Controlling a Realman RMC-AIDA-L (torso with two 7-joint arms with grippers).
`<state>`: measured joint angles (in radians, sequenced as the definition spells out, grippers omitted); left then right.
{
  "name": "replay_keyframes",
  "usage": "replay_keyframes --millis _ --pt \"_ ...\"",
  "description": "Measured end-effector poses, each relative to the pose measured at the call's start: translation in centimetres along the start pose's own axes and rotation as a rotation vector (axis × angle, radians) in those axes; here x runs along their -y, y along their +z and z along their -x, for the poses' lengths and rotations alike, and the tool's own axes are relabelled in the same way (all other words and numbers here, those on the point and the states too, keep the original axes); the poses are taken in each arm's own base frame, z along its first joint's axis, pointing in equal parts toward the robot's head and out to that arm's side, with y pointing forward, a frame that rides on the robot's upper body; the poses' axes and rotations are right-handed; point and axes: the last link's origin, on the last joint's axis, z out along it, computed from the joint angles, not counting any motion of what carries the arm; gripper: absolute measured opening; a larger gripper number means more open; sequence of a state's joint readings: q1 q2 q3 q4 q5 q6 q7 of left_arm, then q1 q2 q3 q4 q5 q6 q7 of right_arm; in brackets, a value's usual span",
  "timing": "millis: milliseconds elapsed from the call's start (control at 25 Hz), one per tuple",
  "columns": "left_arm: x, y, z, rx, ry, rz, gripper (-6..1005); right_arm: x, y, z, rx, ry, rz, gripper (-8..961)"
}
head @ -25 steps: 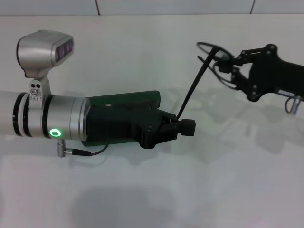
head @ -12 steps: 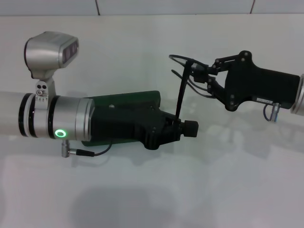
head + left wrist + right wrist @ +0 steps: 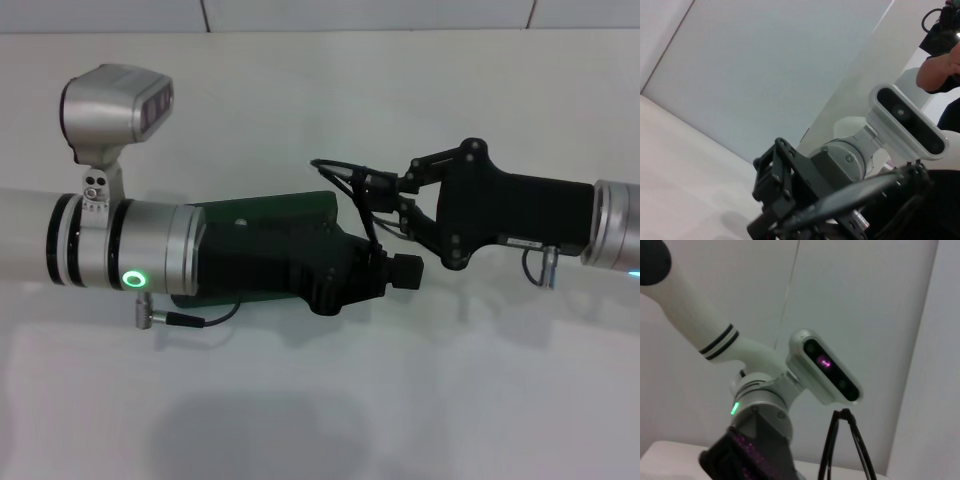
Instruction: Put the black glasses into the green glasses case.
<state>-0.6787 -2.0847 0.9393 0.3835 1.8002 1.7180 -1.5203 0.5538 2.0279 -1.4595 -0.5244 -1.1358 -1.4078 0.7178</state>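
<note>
My right gripper [image 3: 392,190] reaches in from the right and is shut on the front of the black glasses [image 3: 340,172], holding them in the air. One long temple arm slants down to my left gripper [image 3: 385,268], which is shut on its tip. The green glasses case [image 3: 270,213] lies on the table under my left wrist, mostly hidden by it, so I cannot tell whether its lid is up. The glasses hang just right of the case's right end. In the right wrist view the two thin temples [image 3: 832,452] rise in front of the left arm.
The white table [image 3: 320,400] stretches around both arms. A wall seam runs along the far edge [image 3: 300,30]. The left arm's wrist camera [image 3: 115,105] stands above its silver cuff. A person's arm [image 3: 940,70] shows far off in the left wrist view.
My right gripper has carried the glasses left and slightly down, toward the case and the left gripper. The held temple arm now stands steeper and shorter. The left arm has barely shifted.
</note>
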Motion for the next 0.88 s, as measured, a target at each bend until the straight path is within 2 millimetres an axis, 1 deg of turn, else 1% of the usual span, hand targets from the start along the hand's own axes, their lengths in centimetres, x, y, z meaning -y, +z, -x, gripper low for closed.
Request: replay_keyframes --millis 280,880 --pt "0.15 0.03 -0.07 -0.001 0.004 -0.009 34 -0.37 0.03 0.15 0.015 0.009 0.02 98" --pt "0.19 0.01 -0.13 -0.007 0.007 -0.012 38 -0.43 -0.12 0.14 0.022 0.019 0.012 97"
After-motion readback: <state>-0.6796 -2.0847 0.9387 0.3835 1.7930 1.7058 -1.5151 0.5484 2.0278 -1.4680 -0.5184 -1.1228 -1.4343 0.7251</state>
